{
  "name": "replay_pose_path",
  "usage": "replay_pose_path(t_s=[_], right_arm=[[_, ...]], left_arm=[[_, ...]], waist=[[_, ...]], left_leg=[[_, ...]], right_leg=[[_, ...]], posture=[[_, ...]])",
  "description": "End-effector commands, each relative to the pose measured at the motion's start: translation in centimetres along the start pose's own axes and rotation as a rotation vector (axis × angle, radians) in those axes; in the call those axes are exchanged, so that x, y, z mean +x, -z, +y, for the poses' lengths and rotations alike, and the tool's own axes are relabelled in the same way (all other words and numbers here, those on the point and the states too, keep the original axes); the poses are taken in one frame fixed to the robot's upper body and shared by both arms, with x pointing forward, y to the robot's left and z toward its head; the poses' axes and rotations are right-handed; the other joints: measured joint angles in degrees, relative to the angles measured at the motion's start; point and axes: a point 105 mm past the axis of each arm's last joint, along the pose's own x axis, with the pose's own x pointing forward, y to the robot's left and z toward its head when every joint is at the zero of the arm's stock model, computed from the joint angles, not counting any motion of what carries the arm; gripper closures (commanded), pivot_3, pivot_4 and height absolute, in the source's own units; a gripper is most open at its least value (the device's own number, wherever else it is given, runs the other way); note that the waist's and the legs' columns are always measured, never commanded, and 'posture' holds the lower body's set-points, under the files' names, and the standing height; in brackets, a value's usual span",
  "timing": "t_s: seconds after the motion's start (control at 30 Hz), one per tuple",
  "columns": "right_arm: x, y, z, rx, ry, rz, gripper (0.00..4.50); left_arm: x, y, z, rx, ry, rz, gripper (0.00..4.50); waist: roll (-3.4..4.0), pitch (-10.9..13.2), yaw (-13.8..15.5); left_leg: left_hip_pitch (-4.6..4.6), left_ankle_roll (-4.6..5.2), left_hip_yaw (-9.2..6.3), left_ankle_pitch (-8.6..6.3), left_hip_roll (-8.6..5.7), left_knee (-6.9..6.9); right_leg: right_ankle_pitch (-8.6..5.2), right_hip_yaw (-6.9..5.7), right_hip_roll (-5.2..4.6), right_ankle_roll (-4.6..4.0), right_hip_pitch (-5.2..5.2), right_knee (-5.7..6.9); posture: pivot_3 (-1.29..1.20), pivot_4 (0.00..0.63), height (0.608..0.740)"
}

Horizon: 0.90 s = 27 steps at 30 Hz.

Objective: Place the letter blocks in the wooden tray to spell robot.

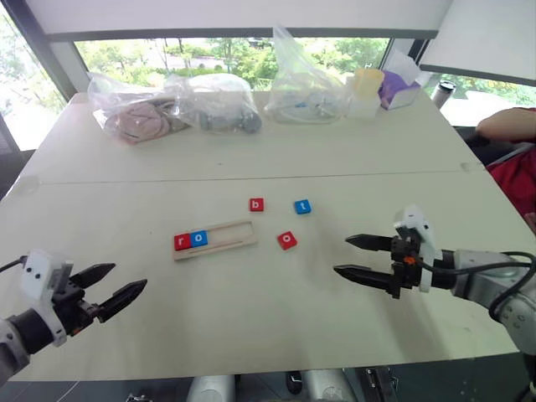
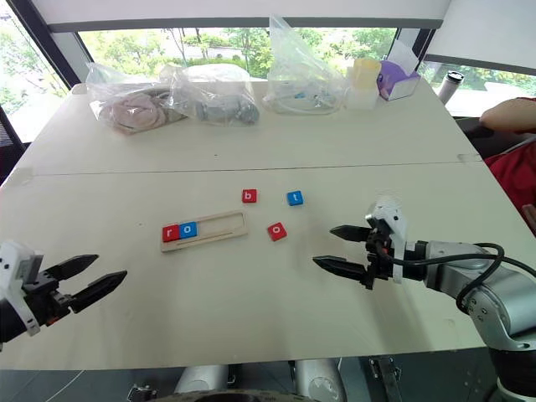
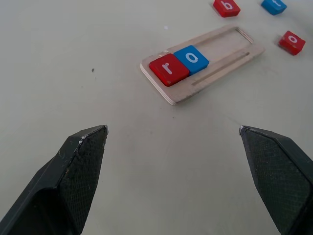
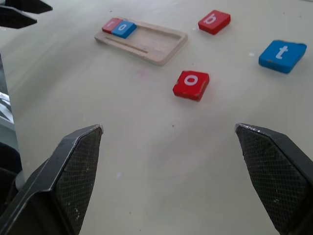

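Note:
The wooden tray (image 1: 224,239) lies mid-table with a red r block (image 1: 182,242) and a blue o block (image 1: 198,238) side by side at its left end. Loose on the table to its right are a red b block (image 1: 256,204), a blue t block (image 1: 302,207) and a red o block (image 1: 287,240). My left gripper (image 1: 122,286) hovers open near the table's front left, well short of the tray. To the right of the loose blocks my right gripper (image 1: 350,256) stands open and holds nothing, its fingertips aimed toward the red o block (image 4: 191,84).
Several clear plastic bags (image 1: 213,102) of items line the far edge, with a yellow cup (image 1: 367,82) and a purple box (image 1: 398,88) at the far right. A person's arm (image 1: 508,124) shows beyond the table's right side.

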Motion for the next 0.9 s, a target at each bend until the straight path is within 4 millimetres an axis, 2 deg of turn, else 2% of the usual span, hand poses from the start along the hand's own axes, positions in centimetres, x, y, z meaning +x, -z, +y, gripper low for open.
replay_pose_path(t_s=[0.03, 0.27, 0.43, 0.53, 0.63, 0.83, 0.9], right_arm=[[0.0, -0.9, 0.0, -0.045, -0.002, -0.02, 0.05], [0.6, -1.1, -0.3, -0.08, 0.021, -0.012, 0.05], [1.4, -0.9, -0.7, -0.101, 0.062, 0.019, 0.05], [1.7, -1.3, -1.1, -0.118, 0.081, 0.013, 0.05], [1.9, -2.0, -0.8, -0.131, 0.038, 0.005, 0.05], [2.0, -3.1, -0.1, -0.136, -0.014, 0.003, 0.05], [2.7, -3.5, 0.9, -0.145, -0.04, -0.007, 0.05]], left_arm=[[-0.4, -0.9, -0.2, 0.034, 0.0, -0.024, 0.0], [-0.1, -1.1, 0.3, 0.062, -0.033, -0.009, 0.0], [0.0, -1.6, 2.3, 0.166, -0.158, 0.022, 0.0], [0.3, -2.7, 2.2, 0.201, -0.126, 0.011, 0.0], [1.2, -4.8, 1.6, 0.243, -0.034, -0.001, 0.0], [2.7, -6.5, 0.9, 0.32, 0.103, 0.044, 0.0], [4.8, -6.6, 1.3, 0.412, 0.16, 0.079, 0.0]], waist=[[0.0, 0.0, 0.0], [0.0, 0.0, 0.0], [0.0, 0.0, 0.0], [0.0, 0.0, 0.0], [0.0, 0.0, 0.2], [0.01, 0.0, 0.0], [0.05, 0.0, 0.0]], left_leg=[[0.0, 0.0, 0.0, 0.0, 0.0, 0.0], [-0.01, 0.0, 0.0, 0.0, -0.02, -0.01], [0.01, 0.0, 0.0, 0.0, -0.03, 0.01], [0.02, 0.0, 0.0, 0.0, -0.03, 0.01], [0.01, 0.0, -0.03, 0.0, -0.03, 0.02], [0.01, 0.01, 0.01, 0.01, -0.06, 0.0], [0.05, 0.01, 0.02, 0.0, -0.05, -0.06]], right_leg=[[0.0, 0.0, 0.0, 0.0, 0.0, 0.0], [0.01, 0.0, -0.01, -0.01, 0.01, 0.01], [0.01, 0.01, 0.01, -0.02, 0.0, 0.11], [0.01, 0.01, 0.01, -0.02, 0.01, 0.11], [0.02, -0.01, 0.02, -0.04, 0.0, 0.13], [0.09, 0.0, 0.0, -0.11, -0.02, 0.17], [0.1, 0.0, 0.0, -0.12, -0.02, 0.19]], posture=[[0.0, 0.15, 0.74], [0.0, 0.15, 0.74], [0.0, 0.15, 0.74], [0.0, 0.15, 0.74], [0.0, 0.15, 0.74], [0.0, 0.15, 0.74], [0.0, 0.15, 0.74]])
